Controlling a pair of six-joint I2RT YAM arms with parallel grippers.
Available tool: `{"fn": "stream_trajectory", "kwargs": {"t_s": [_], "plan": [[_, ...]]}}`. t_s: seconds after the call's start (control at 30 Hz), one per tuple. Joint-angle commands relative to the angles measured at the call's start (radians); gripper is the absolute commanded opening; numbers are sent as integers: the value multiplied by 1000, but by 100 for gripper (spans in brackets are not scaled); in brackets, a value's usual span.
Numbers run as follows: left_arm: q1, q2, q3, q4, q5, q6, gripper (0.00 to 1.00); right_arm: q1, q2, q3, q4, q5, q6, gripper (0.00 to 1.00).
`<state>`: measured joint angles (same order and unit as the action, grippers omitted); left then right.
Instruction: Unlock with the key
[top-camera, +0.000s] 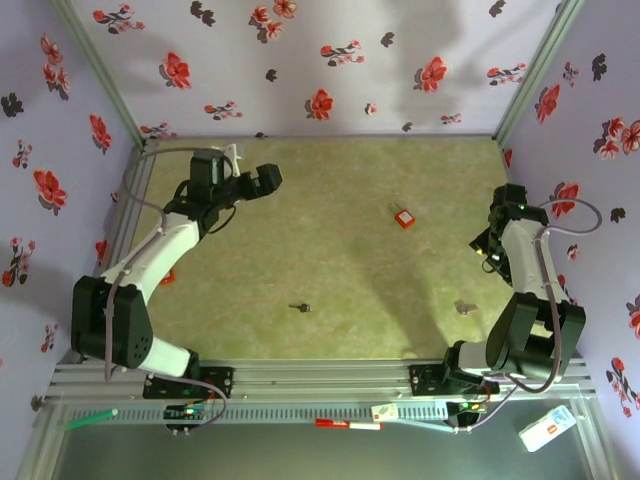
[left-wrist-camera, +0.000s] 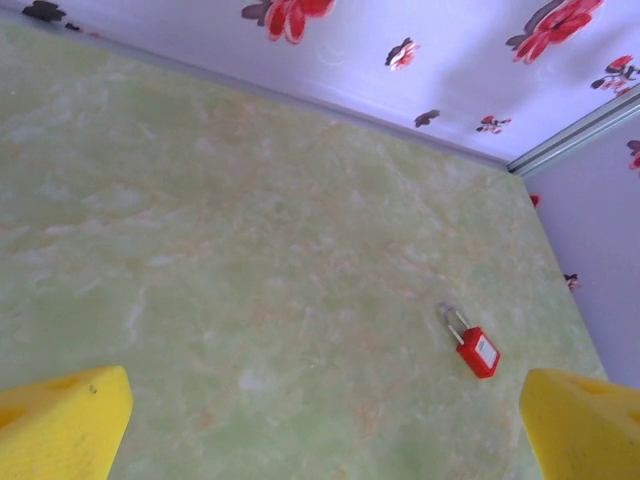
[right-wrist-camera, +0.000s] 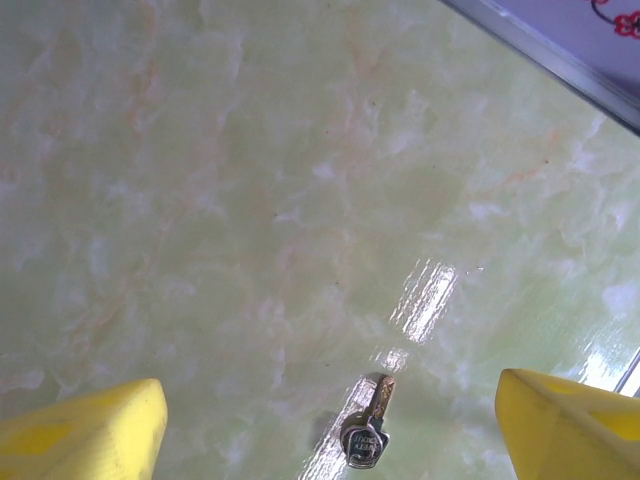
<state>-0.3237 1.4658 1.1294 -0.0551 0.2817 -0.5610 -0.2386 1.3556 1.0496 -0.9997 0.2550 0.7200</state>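
Right gripper (right-wrist-camera: 330, 405) (top-camera: 488, 248): yellow fingers seen wide apart, nothing held; hovering over the table (top-camera: 330, 170) by the right wall.
Grey-looking key (right-wrist-camera: 365, 436) (top-camera: 463, 307): laid flat below the right gripper, beside a glare patch, near the right arm's base.
Dark key (top-camera: 300, 307): laid flat mid-table toward the front edge, well apart from both grippers, bare surface all round.
Left gripper (left-wrist-camera: 325, 390) (top-camera: 268, 177): fingers spread wide, nothing held; hovering at back left.
Red padlock (top-camera: 404, 217) (left-wrist-camera: 478, 351): laid flat, shackle toward the back, open surface on every side.
Red item (top-camera: 168, 277): partly hidden under the left arm at the left edge; cannot be identified.
Front ledge (top-camera: 300, 440): red pen (top-camera: 348, 425), green pen (top-camera: 90, 418) and white box (top-camera: 547, 427) laid on it.
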Motion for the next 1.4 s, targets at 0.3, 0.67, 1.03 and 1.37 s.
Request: {"fn": "stream_trajectory", "kwargs": {"t_s": [0.3, 0.67, 1.03, 1.37], "plan": [[-6, 39, 41, -67, 37, -114, 100, -5, -48, -132, 40, -33, 61, 83], [-6, -28, -64, -128, 7, -118, 100, -5, -68, -166, 22, -62, 35, 82], [-6, -52, -107, -126, 2, -134, 100, -5, -50, -213, 22, -25, 82, 80], [-5, -2, -27, -201, -2, -182, 100, -5, -22, -305, 137, -68, 131, 74]]}}
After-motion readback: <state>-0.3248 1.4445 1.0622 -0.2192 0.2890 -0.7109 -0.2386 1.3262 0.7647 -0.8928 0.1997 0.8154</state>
